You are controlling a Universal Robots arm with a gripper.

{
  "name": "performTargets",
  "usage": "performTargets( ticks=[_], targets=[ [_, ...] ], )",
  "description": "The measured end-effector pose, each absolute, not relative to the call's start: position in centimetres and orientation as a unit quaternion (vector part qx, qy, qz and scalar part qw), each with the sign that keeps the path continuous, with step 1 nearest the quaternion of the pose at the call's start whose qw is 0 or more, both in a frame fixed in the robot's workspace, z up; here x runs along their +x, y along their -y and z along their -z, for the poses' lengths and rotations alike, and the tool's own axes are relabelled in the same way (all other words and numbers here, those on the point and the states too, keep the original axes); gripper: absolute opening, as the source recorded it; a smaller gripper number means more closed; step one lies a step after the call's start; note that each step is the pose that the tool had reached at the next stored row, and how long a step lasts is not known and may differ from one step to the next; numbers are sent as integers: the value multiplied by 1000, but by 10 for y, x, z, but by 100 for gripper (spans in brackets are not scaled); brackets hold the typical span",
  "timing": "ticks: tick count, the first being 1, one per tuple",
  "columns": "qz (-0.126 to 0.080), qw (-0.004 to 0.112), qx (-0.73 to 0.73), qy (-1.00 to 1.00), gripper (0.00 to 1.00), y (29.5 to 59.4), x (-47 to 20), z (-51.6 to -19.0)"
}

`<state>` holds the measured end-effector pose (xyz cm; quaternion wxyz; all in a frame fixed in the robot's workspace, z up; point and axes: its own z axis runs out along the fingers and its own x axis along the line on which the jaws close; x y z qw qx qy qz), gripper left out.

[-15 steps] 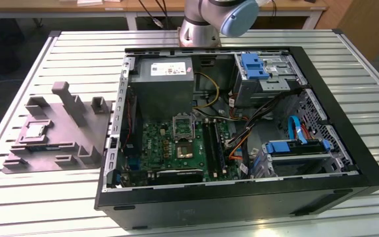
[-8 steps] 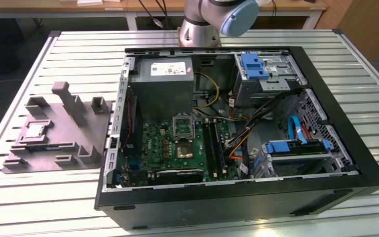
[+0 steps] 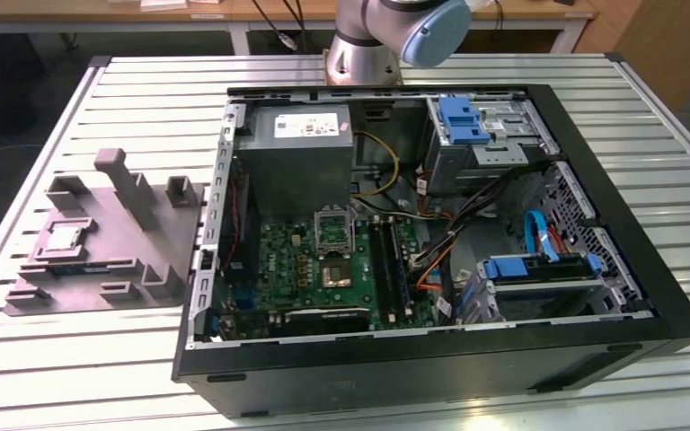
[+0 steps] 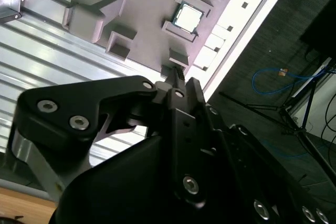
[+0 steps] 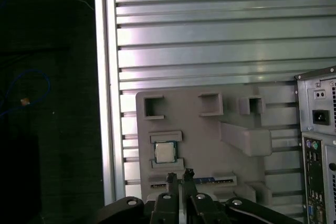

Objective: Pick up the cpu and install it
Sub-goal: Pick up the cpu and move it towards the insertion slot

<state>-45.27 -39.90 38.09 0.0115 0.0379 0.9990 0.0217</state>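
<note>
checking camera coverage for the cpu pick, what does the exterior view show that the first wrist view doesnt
Exterior view: the inside of the open computer case, with the green circuit board and its socket, plus the arm's base behind the case. First wrist view: the gripper and the case's rear ports. Both: the cpu seated in the grey holder on the slatted table, not gripped.

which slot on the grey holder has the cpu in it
The square slot between two bars holds the cpu; the holder's bracket-shaped slots are bare.
</note>
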Motion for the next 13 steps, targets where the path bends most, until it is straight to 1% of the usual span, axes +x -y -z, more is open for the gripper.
performTargets(
  ticks=[1, 2, 4, 5, 6, 7, 8, 9, 10, 11, 12, 13],
  targets=[
    [-22, 11, 38, -999, 23, 399, -453, -381],
    [-22, 11, 38, -999, 23, 399, -453, -381],
    [-22, 11, 38, -999, 35, 399, -453, -381],
    [-22, 11, 38, -999, 35, 399, -453, -381],
    [-22, 11, 38, -999, 41, 399, -453, -381],
    [-22, 11, 38, -999, 41, 399, -453, -381],
    [-22, 11, 38, -999, 53, 399, -453, -381],
    [-22, 11, 38, -999, 53, 399, -453, -381],
    [-22, 11, 38, -999, 58, 399, -453, -381],
    [-21, 12, 37, -999, 58, 399, -453, -381],
    [-19, 12, 34, -999, 64, 399, -453, -381],
    [-18, 12, 30, -999, 64, 399, -453, -380]
  ],
)
